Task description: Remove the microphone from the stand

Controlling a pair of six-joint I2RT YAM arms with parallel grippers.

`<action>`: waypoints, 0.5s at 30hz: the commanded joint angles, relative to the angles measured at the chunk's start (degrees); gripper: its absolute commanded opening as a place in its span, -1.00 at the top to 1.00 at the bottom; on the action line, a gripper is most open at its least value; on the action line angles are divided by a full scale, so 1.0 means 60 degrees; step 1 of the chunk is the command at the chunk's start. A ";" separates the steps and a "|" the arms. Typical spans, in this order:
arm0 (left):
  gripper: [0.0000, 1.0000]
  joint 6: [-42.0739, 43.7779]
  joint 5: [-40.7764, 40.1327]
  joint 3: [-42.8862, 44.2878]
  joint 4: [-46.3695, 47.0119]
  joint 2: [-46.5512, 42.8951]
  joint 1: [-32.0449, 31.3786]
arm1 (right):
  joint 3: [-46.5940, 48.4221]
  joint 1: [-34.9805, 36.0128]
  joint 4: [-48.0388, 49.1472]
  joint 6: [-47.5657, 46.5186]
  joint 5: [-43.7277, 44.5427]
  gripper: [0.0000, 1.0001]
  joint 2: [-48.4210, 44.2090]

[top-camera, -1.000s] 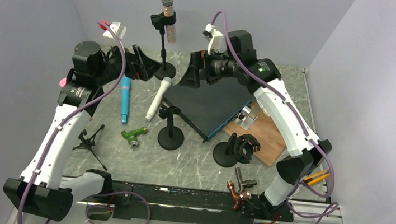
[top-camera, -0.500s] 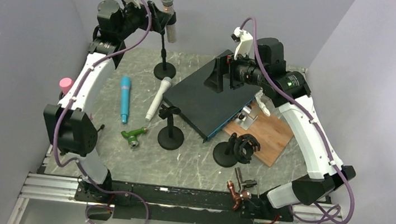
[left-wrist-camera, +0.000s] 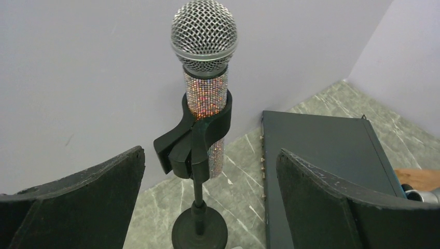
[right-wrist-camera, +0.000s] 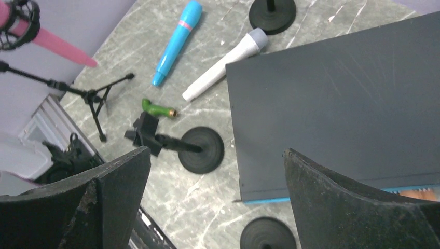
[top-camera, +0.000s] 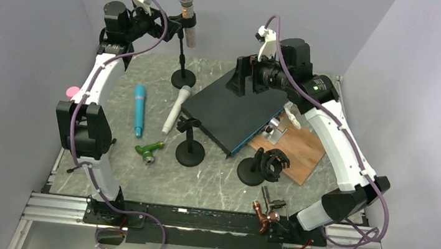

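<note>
A microphone [top-camera: 186, 15] with a silver mesh head and a glittery body stands upright in the black clip of a stand [top-camera: 183, 77] at the back of the table. My left gripper [top-camera: 168, 23] is open, raised just left of the clip, apart from it. In the left wrist view the microphone [left-wrist-camera: 204, 62] and its clip [left-wrist-camera: 193, 140] sit centred ahead of my open left gripper [left-wrist-camera: 210, 155], with the stand base [left-wrist-camera: 200, 233] below. My right gripper [top-camera: 240, 76] is open and empty, above the black box; it also shows in the right wrist view [right-wrist-camera: 217, 153].
A black box [top-camera: 231, 114] lies mid-table, partly on a wooden board [top-camera: 295, 150]. A blue microphone [top-camera: 138, 110], a white microphone [top-camera: 176, 110] and a green piece [top-camera: 149, 151] lie on the table. Two low stands [top-camera: 190, 151] [top-camera: 260, 166] stand in front. A pink microphone [top-camera: 72, 91] is at the left.
My left arm has moved over to the microphone's clip at the back. My right arm has swung right, then shifted slightly left. The microphone has not moved.
</note>
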 commanded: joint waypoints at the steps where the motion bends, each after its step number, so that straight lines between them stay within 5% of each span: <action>1: -0.99 0.0265 0.1206 0.0040 0.1277 0.0240 0.0085 | 0.0152 -0.0040 0.1905 0.1109 0.0303 -1.00 0.0678; 11: -0.95 -0.0215 0.1495 0.0606 0.2004 0.1217 0.0560 | 0.2520 -0.0036 0.2714 0.1402 0.0811 -1.00 0.3105; 15: -0.96 -0.0600 0.1350 -0.0223 0.2720 0.0931 0.0569 | 0.2759 -0.0026 0.3672 0.1244 0.0893 -1.00 0.3562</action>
